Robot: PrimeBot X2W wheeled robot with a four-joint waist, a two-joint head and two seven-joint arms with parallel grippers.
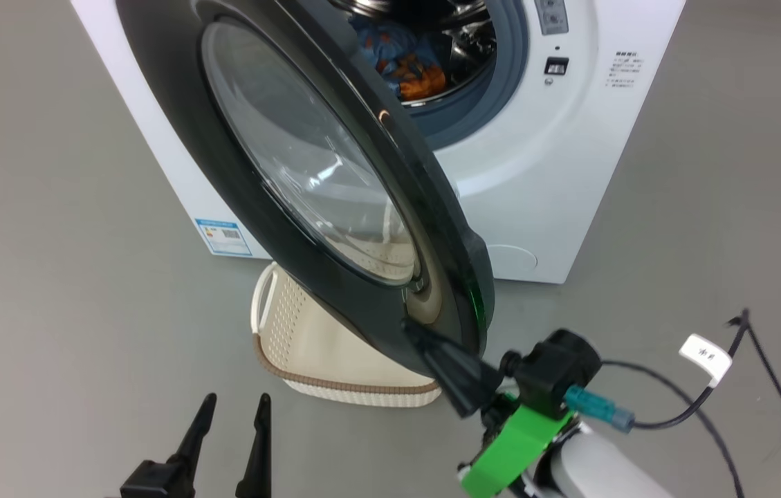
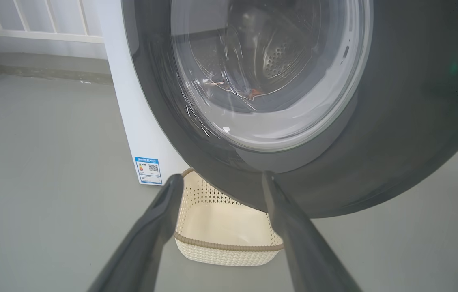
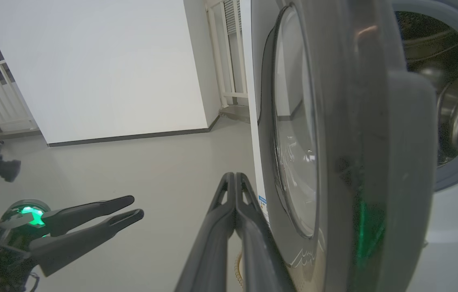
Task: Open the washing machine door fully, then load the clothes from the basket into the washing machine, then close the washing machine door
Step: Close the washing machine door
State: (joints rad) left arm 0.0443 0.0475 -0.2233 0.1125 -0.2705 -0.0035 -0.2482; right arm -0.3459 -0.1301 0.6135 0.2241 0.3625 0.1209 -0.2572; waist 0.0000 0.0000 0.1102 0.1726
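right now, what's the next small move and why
Probably push the door toward the machine with the right gripper. The clothes lie inside it, the basket looks empty, the door stands partly open, and the shut gripper's tip is at the door's outer face near its free edge.

The washing machine is white with a grey-blue gasket and a small blue label, and its door has a glossy black rim around clear glass. The clothes are blue with orange prints, while the basket is cream-white, dotted with rows of perforations below a brown woven-look rim. The floor is plain grey, the left gripper and right gripper are black, and the right wrist's bracket is bright green.
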